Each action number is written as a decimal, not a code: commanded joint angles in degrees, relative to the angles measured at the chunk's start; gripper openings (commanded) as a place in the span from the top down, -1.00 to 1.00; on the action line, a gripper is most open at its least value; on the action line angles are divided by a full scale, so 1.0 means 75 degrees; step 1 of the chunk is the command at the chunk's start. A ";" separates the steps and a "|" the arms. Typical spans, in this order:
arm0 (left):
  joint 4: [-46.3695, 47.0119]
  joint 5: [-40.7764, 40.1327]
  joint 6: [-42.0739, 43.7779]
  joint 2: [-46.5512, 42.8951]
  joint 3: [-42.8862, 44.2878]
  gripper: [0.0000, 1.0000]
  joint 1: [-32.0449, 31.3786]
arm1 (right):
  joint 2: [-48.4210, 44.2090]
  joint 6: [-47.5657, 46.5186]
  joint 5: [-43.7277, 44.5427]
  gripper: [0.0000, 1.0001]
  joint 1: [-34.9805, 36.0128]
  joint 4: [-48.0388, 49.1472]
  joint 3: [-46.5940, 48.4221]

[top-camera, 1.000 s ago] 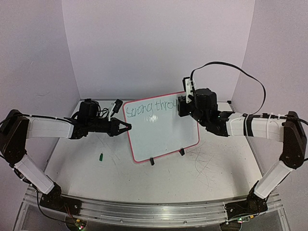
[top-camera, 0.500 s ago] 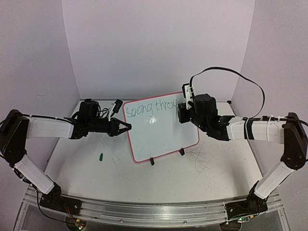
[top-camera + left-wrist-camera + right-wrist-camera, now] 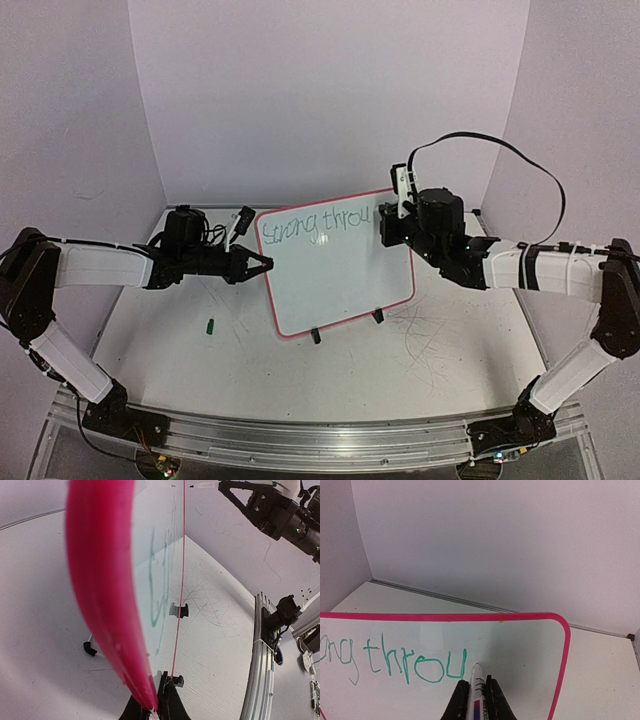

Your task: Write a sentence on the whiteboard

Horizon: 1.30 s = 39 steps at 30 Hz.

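Right claw (image 3: 476,681) pressed together on the marker (image 3: 478,704), tip at the whiteboard face just right of the last green letter; touching or a hair off, cannot tell.

Sentence (image 3: 405,662): reads "Strong throu" along the whiteboard's top line. Unfinished.

Whiteboard (image 3: 335,280): propped on the desk (image 3: 200,370) on its two black clip feet (image 3: 316,336), leaning back, between the two claws. Left claw (image 3: 156,707) pinches the whiteboard's left rim, jaws closed on the pink edge.

Green cap (image 3: 211,324) lies on the desk, well to the left of the whiteboard's lower corner.

Risks, as I judge them:
- Little bare white remains between the "u" and the whiteboard's right rim. Letters at the present width would likely crowd against, or run onto, the pink edge.
- Marker pressure falls on the whiteboard's upper right, while the only hold is on its left rim. A hard stroke could swing or tip the whiteboard back on its feet, or work the rim out of the left claw's narrow pinch.
- Too light a touch on the leaning face would give broken strokes.
- Marker could rotate in the right claw under side load and smear the "u".
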 commanded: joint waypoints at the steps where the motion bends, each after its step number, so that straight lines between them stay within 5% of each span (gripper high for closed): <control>1: -0.0250 -0.1183 0.0739 0.0085 0.0231 1.00 0.0051 | 0.0075 0.0083 -0.0315 1.00 -0.0126 0.0216 0.0320; 39: -0.0287 -0.1158 0.0751 0.0119 0.0272 1.00 0.0039 | 0.0091 0.0198 -0.0309 1.00 -0.0128 0.0049 0.0013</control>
